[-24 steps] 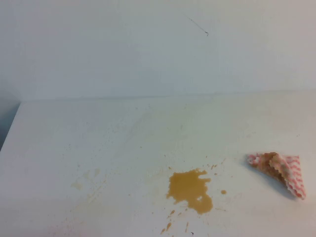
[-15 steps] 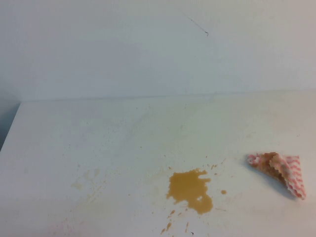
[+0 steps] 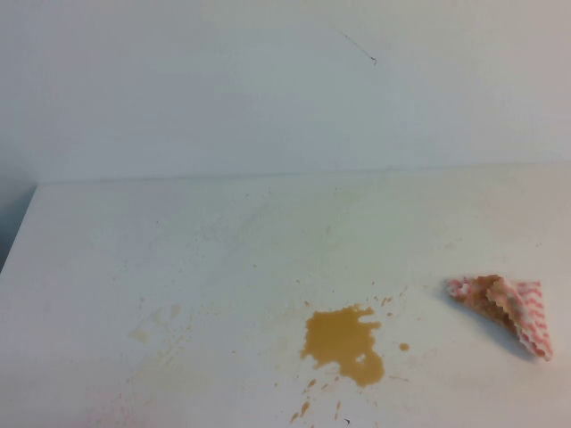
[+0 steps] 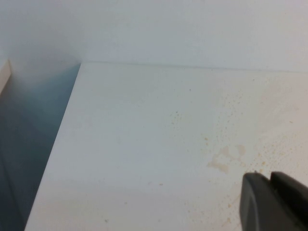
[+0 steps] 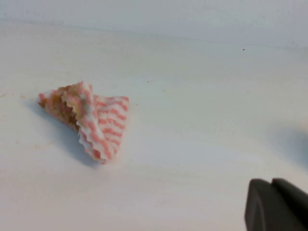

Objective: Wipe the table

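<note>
A plain, pale wall (image 3: 223,89) fills the far half of the high view, toward 12 o'clock, smooth and faintly bluish. On it, at about 1 o'clock, runs a thin dark slanted mark (image 3: 359,48). Below the wall lies the white table (image 3: 178,241), its far edge meeting the wall in a straight, nearly level line. The table's side edge slants off toward 9 o'clock, and beyond it shows a dark bluish gap (image 3: 11,223). In the left wrist view a pale ledge (image 4: 4,74) stands across that gap. The light is soft and even, dimming to grey shade in the gap.
</note>
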`<state>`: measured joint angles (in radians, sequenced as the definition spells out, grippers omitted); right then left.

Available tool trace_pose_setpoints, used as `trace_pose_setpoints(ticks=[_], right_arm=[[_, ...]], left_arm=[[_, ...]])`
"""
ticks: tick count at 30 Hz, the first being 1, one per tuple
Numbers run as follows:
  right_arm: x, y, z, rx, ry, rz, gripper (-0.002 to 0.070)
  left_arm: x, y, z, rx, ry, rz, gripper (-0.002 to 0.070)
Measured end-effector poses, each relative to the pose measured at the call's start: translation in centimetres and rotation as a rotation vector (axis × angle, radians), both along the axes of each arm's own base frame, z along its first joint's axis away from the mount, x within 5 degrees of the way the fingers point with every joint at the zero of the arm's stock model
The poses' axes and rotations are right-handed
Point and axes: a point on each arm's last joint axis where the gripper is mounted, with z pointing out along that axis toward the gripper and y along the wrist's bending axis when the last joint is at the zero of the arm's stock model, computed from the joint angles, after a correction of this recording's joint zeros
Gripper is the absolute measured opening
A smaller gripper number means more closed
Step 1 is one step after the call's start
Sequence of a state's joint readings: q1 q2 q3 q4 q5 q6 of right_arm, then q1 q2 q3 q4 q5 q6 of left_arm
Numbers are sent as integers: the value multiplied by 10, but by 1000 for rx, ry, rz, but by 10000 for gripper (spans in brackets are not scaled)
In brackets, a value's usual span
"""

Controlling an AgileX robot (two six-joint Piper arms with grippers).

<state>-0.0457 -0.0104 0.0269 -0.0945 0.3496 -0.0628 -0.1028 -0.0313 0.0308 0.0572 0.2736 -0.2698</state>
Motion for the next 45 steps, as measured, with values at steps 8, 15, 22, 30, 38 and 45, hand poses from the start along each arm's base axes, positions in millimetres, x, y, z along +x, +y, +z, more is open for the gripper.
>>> trace_pose_setpoints(ticks=[8, 15, 22, 30, 38, 45], right_arm=[[0, 0, 0, 3, 0, -1, -2], [0, 0, 0, 7, -4, -1, -2], [4, 1, 14, 19, -176, 8, -2], [4, 3, 46, 2, -523, 39, -2], [-10, 5, 96, 16, -797, 57, -2], [-29, 5, 175, 17, -823, 42, -2]], left_arm=[[0, 0, 0, 0, 0, 0, 0], [0, 0, 0, 0, 0, 0, 0], [0, 0, 0, 0, 0, 0, 0], [0, 0, 0, 0, 0, 0, 0], [0, 0, 0, 0, 0, 0, 0], [0, 0, 0, 0, 0, 0, 0]])
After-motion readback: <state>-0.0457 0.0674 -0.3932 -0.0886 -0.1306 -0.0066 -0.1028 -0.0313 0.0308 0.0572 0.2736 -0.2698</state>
